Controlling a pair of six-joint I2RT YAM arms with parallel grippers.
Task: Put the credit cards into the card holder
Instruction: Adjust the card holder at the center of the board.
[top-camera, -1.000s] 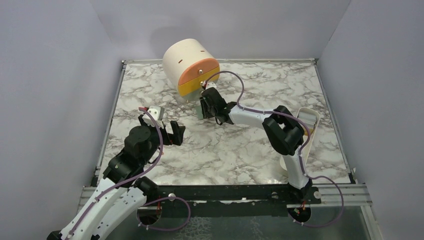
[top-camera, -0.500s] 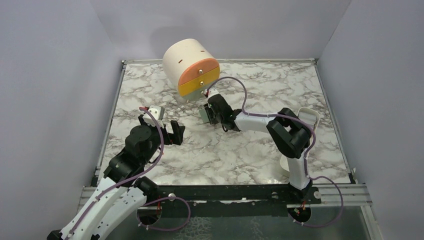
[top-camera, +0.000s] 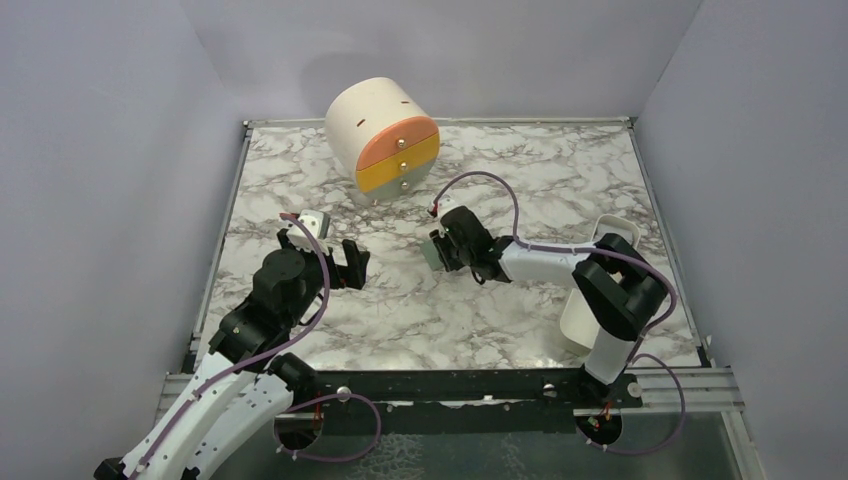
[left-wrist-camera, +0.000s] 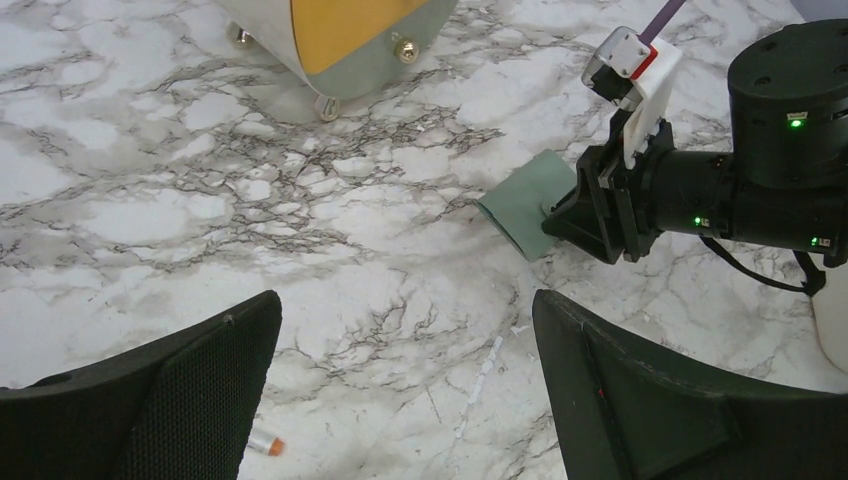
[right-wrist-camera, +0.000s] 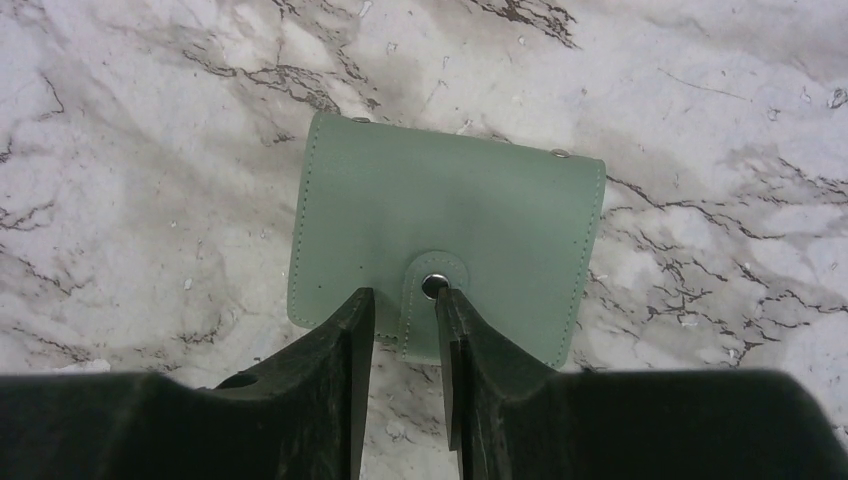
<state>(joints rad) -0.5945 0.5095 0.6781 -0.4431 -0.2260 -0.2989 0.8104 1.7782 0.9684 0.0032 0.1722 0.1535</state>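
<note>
The card holder (right-wrist-camera: 445, 225), a sage-green wallet, lies shut on the marble with its snap tab facing my right gripper. My right gripper (right-wrist-camera: 405, 300) is slightly open at the wallet's near edge, with the tab between its fingers. In the top view the wallet (top-camera: 435, 250) sits mid-table at the right gripper (top-camera: 447, 250). The left wrist view shows the wallet (left-wrist-camera: 520, 205) in front of the right arm. My left gripper (left-wrist-camera: 400, 400) is wide open and empty above bare marble, left of centre in the top view (top-camera: 350, 265). No credit cards are in view.
A cream cylinder (top-camera: 380, 135) with orange, yellow and grey drawers stands at the back. A long white tray (top-camera: 580, 320) lies at the right, partly under the right arm. A small orange-tipped piece (left-wrist-camera: 265, 443) lies by the left gripper's finger.
My right gripper has pulled back from the cylinder toward the near right, and the green wallet has come with it. The left arm has barely moved.
</note>
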